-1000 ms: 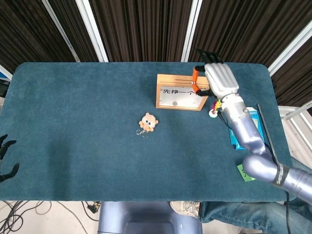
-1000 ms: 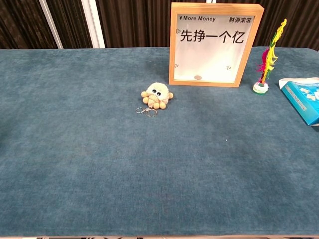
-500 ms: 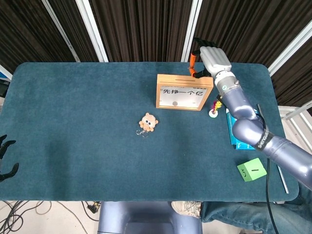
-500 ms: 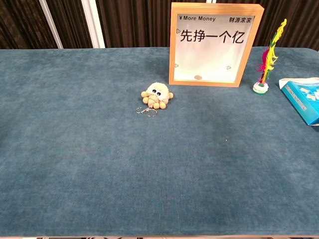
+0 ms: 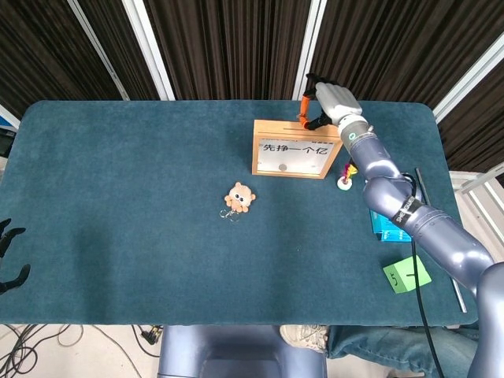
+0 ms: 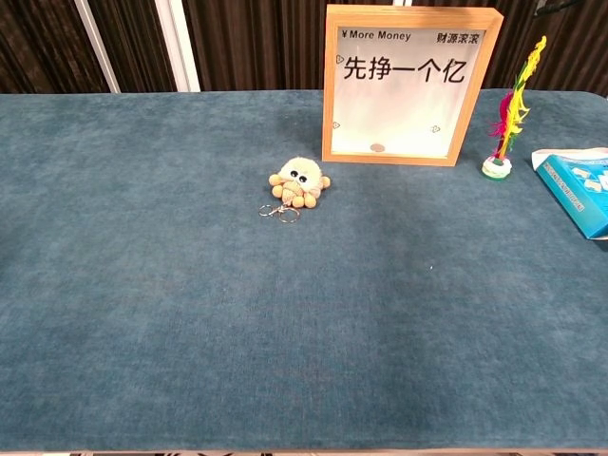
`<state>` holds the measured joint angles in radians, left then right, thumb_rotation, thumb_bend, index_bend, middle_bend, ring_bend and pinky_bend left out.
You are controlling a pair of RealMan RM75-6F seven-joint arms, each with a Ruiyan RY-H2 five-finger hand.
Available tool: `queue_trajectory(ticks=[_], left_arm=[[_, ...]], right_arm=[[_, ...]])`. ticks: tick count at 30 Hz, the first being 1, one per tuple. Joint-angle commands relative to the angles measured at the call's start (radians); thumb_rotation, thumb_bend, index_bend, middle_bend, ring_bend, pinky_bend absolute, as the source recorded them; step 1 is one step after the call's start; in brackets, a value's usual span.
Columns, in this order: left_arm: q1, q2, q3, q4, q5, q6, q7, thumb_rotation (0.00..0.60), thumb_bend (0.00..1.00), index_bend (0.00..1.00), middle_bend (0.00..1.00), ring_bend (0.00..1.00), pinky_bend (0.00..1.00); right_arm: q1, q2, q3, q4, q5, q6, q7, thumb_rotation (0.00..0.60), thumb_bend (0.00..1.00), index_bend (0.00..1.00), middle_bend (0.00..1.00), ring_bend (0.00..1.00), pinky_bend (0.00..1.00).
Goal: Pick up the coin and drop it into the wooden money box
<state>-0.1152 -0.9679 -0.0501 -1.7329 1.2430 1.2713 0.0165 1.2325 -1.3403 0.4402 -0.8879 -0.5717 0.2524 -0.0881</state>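
The wooden money box (image 5: 293, 148) stands upright at the back of the table, with a white front panel (image 6: 408, 85) and printed text. One coin (image 6: 377, 147) lies inside it at the bottom, behind the panel. My right hand (image 5: 329, 100) hovers over the box's top edge, its orange-tipped fingers (image 5: 303, 103) pointing left, nearly level, near the slot. Whether anything is pinched between them is too small to make out. No coin shows on the cloth. My left hand (image 5: 9, 256) sits at the table's near left edge with fingers spread, holding nothing.
A plush octopus keyring (image 5: 239, 198) lies in front of the box. A feathered shuttlecock (image 6: 506, 123) stands right of the box, with a blue packet (image 6: 578, 185) further right. A green block (image 5: 406, 274) lies at the near right.
My right hand has moved from the box's right end, back and to the left, and now sits over the top edge near the slot. The left hand has not moved.
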Motion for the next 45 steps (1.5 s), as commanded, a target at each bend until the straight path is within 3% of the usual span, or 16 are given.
queue_trajectory(ticks=[1,5,15,45], left_arm=[[0.000,0.001,0.000,0.000,0.000,-0.001,-0.001,0.600,0.37,0.19,0.00,0.00,0.00],[0.000,0.002,0.001,-0.001,0.000,-0.001,-0.002,0.600,0.37,0.19,0.00,0.00,0.00],[0.000,0.001,0.001,-0.001,-0.002,0.000,0.000,0.600,0.37,0.19,0.00,0.00,0.00],[0.001,0.002,0.000,-0.004,-0.013,0.003,0.009,0.600,0.37,0.20,0.00,0.00,0.00]], right_arm=[[0.005,0.020,0.003,-0.004,0.021,-0.067,0.056,0.600,0.47,0.66,0.01,0.00,0.00],[0.025,0.036,-0.024,0.020,0.027,-0.134,0.105,0.600,0.47,0.66,0.01,0.00,0.00],[0.040,0.029,-0.071,0.039,-0.031,-0.110,0.149,0.600,0.47,0.65,0.01,0.00,0.00],[0.005,0.007,-0.040,0.084,-0.197,-0.177,0.295,0.600,0.47,0.61,0.01,0.00,0.00]])
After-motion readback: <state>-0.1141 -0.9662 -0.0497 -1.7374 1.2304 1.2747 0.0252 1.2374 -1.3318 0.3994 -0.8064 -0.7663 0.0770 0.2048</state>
